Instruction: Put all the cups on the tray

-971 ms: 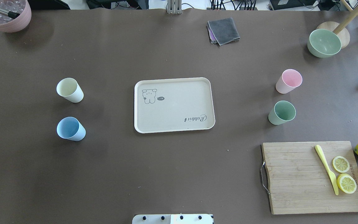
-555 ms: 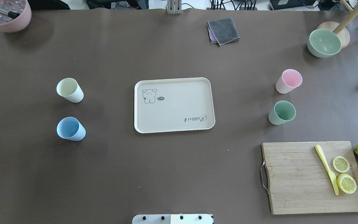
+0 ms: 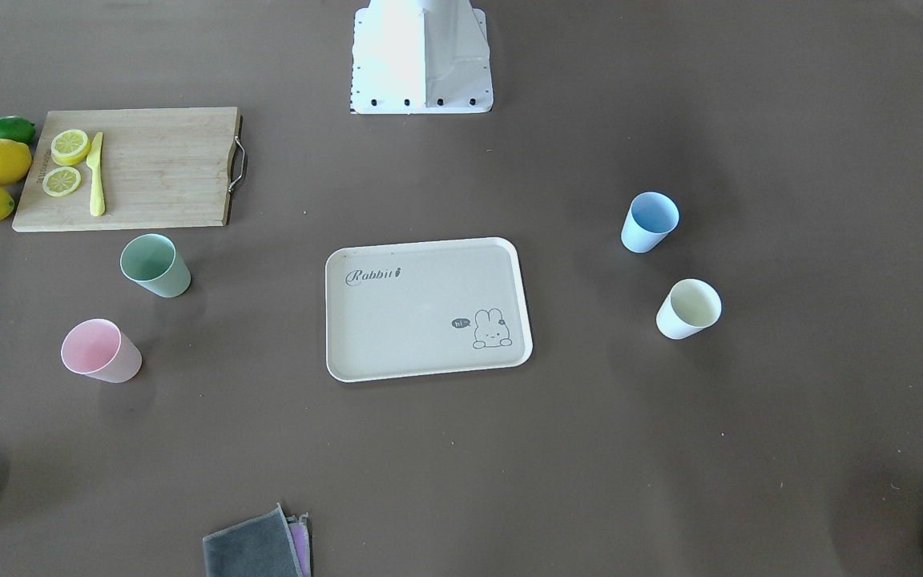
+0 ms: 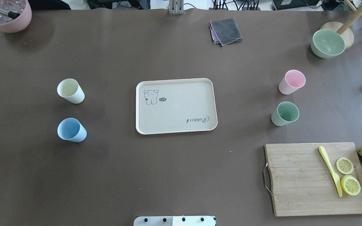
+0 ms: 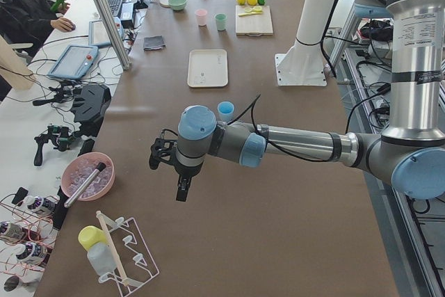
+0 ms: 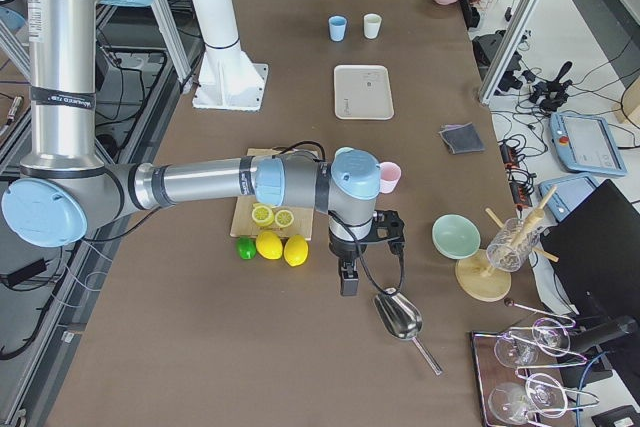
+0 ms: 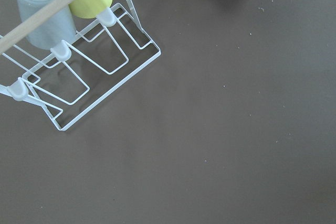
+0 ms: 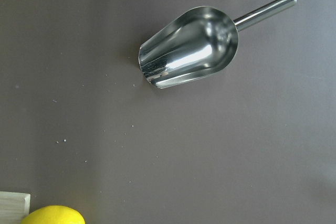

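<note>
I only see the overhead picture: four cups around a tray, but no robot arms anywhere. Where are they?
Observer: The exterior left view shows the left gripper hanging over the table at its left end, near a white wire rack that lies beyond your frame.
Visitor: And the other arm?
Observer: The right gripper hangs over the opposite end, just beside a metal scoop lying on the table.
</note>
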Motion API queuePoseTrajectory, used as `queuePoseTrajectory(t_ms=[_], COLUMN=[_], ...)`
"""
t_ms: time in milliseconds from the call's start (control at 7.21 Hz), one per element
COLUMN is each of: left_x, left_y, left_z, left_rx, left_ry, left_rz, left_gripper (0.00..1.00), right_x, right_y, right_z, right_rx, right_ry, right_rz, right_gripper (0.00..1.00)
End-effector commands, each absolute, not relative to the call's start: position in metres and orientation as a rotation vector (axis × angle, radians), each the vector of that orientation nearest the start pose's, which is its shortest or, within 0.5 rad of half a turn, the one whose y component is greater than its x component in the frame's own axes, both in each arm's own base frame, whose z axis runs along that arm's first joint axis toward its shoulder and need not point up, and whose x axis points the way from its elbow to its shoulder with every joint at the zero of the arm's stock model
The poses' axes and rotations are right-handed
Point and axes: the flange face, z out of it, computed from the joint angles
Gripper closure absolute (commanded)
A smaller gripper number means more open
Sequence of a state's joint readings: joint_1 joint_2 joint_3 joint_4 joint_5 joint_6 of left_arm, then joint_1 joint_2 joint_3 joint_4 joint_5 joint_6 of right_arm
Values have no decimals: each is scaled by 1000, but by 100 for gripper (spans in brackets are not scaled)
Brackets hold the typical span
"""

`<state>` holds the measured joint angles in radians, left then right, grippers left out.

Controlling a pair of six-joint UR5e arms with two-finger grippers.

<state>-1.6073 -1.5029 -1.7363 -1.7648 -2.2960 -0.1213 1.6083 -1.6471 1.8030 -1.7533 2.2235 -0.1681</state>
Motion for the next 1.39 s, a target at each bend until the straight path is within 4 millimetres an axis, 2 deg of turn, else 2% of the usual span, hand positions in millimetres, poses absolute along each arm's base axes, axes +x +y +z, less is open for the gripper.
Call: queuePoseTrajectory(t_ms=[0,139,277,416,555,694,832,971,1110,1249], left_x=[-83,-82,-81,-76,-73,-73,-73,-72,-64,-49], left_y=[-480,-488,-491,-516,-523,-523,-523,-527,-536,-542], left_z=[596,596,596,600,596,598,588,582,568,554], left_rx=[239,245,250,221,217,217,244,276,303,293], left_ry=[734,740,745,764,782,780,783,786,789,806], left_rz=[-44,-33,-32,-58,-68,-67,-50,-42,-15,-45], left_gripper=[2,2,2,2,2,2,2,2,2,2], right_x=[88,87,83,82,78,75,68,50,12,-37], right_y=[-452,-454,-471,-474,-482,-484,-487,-494,-506,-519], right_z=[602,609,597,591,589,597,588,573,554,527], right_rx=[53,42,58,67,73,52,34,112,171,160], right_ry=[-680,-679,-684,-675,-672,-672,-700,-773,-801,-833], right_rz=[-119,-125,-134,-141,-155,-143,-71,-72,-75,-27], right_gripper=[0,0,0,0,0,0,0,0,0,0])
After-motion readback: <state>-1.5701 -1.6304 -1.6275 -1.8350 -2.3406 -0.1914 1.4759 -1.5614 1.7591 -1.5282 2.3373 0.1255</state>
